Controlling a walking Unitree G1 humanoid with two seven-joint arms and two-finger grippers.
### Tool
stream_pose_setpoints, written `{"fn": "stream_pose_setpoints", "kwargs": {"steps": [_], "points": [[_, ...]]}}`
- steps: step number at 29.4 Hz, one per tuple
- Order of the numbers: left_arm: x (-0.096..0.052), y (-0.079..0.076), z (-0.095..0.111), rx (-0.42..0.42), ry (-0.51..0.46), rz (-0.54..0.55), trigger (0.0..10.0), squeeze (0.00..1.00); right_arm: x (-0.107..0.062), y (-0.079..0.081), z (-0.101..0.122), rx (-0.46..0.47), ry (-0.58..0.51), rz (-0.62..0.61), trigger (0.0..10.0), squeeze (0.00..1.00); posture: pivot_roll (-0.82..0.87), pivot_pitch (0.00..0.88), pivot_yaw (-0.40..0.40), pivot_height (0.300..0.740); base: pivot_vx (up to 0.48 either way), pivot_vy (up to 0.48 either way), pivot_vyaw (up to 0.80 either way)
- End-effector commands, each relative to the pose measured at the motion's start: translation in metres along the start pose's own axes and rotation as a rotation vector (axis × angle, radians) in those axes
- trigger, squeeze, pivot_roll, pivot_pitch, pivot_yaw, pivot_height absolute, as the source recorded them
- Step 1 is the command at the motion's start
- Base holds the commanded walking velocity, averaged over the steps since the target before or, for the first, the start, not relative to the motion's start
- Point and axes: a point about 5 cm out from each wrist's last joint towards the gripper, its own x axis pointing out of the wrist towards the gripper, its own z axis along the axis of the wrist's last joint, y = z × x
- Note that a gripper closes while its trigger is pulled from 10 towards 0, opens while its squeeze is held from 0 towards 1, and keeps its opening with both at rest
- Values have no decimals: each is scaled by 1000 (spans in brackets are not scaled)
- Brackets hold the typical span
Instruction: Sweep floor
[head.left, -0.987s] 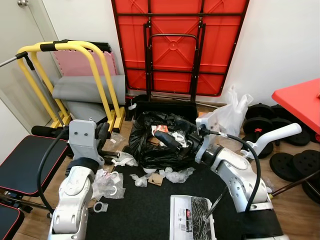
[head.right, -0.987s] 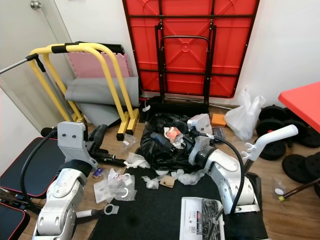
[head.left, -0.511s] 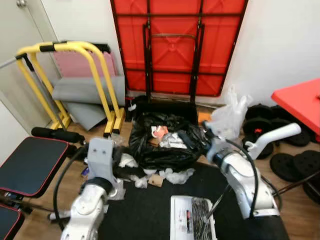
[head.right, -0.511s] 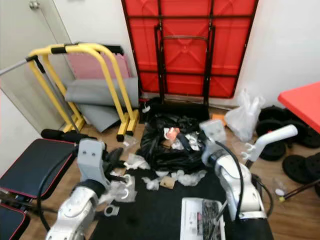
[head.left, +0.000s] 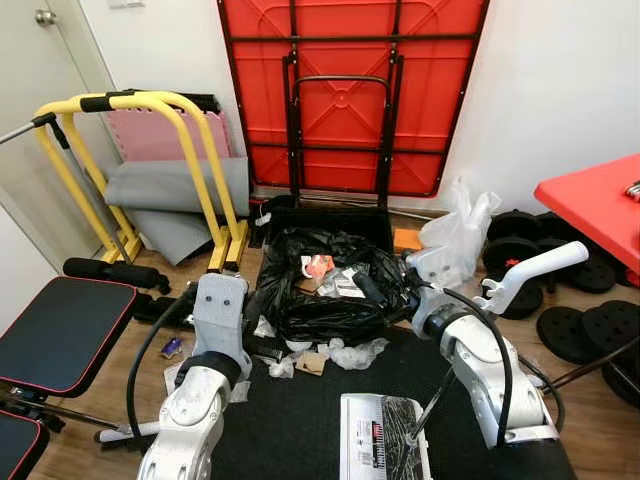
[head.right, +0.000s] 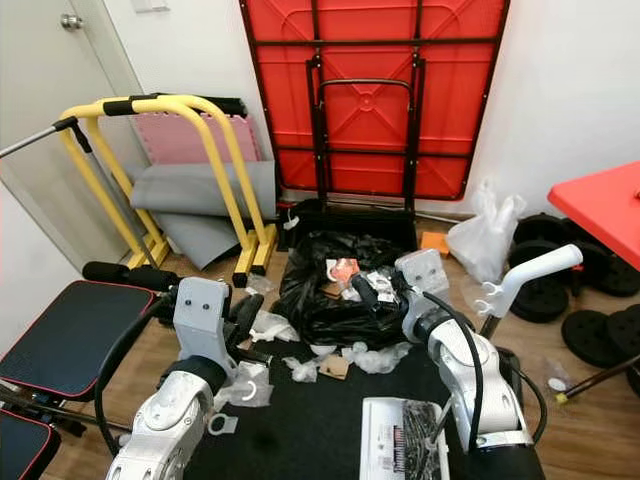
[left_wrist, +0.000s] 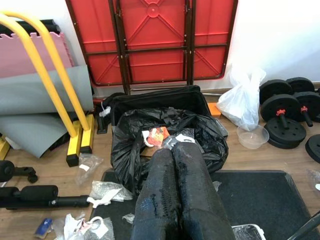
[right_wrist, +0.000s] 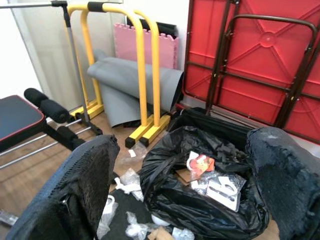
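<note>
An open black rubbish bag (head.left: 320, 300) lies on the floor with a red-and-white wrapper (left_wrist: 156, 135) and papers inside. Loose litter lies in front of it: crumpled clear plastic (head.left: 350, 352), a cardboard scrap (head.left: 310, 362) and clear wrappers (head.right: 245, 385) at the edge of a black mat (head.left: 290, 430). My left gripper (left_wrist: 172, 152) is shut with nothing in it and points at the bag from its near left side. At the bag's right rim, my right gripper (head.left: 372, 290) stands open, fingers wide apart, holding nothing.
A folded red table (head.left: 350, 90) leans on the back wall. A yellow frame (head.left: 190, 150) and grey mats stand at the left, with a black bench (head.left: 60, 330) nearer. A white plastic bag (head.left: 460, 240), weight plates (head.left: 600, 325) and a red tabletop (head.left: 595, 195) crowd the right.
My left arm has swung right, closer to the bag. The right gripper has drawn back from over the bag's middle to its right rim. The camera has shifted slightly.
</note>
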Motion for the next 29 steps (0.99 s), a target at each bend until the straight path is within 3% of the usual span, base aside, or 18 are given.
{"fn": "stream_pose_setpoints", "kwargs": {"steps": [1,12,29], "points": [[-3,4,-5,-2,29,44,10000,0,3,2,2,-16,-7,11,10000,0,-160,0,11,740,0,255,0],[-5,5,-9,-4,55,36,10000,0,2,6,0,-17,0,19,10000,0,-160,0,24,740,0,335,0],[-5,4,-9,0,58,31,10000,0,3,11,2,-54,-7,86,10000,0,-155,0,19,740,0,480,0]]}}
